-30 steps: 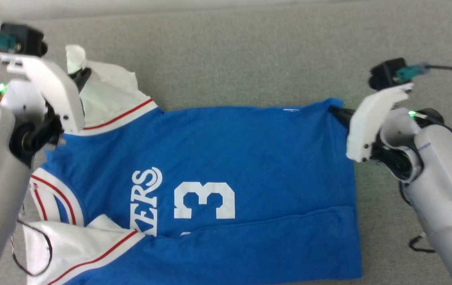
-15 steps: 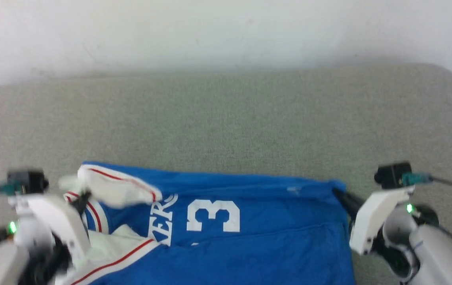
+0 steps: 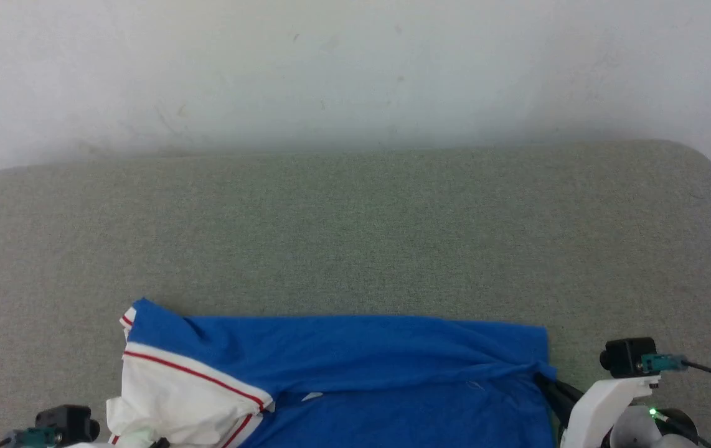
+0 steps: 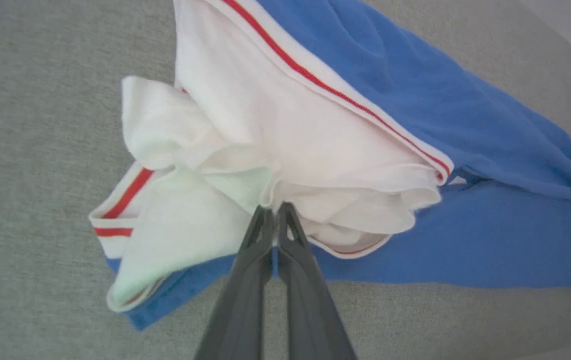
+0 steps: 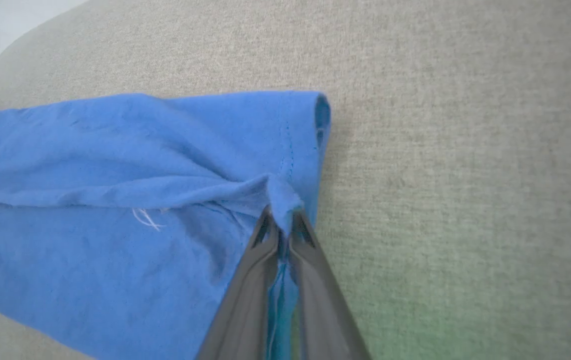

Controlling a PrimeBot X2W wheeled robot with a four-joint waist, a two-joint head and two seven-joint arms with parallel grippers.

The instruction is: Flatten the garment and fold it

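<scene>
The garment (image 3: 343, 348), bright blue with a white red-striped sleeve, lies along the bottom of the head view, its far half doubled over toward me so that plain blue faces up. In the left wrist view my left gripper (image 4: 275, 207) is shut on the bunched white sleeve (image 4: 245, 165). My right gripper (image 5: 280, 215) is shut on a pinched blue corner of the garment (image 5: 115, 175) near its hem. In the head view the right gripper's dark fingers (image 3: 551, 386) reach the garment's right corner.
The garment rests on a wide grey-green fabric surface (image 3: 355, 236) with rounded far corners. A white wall (image 3: 355, 74) stands behind it. The right wrist camera mount (image 3: 629, 361) sits at the lower right.
The head camera has tilted up, bringing the wall into view. Both grippers have drawn the garment's far edge back toward me, folding it over the lettering and number.
</scene>
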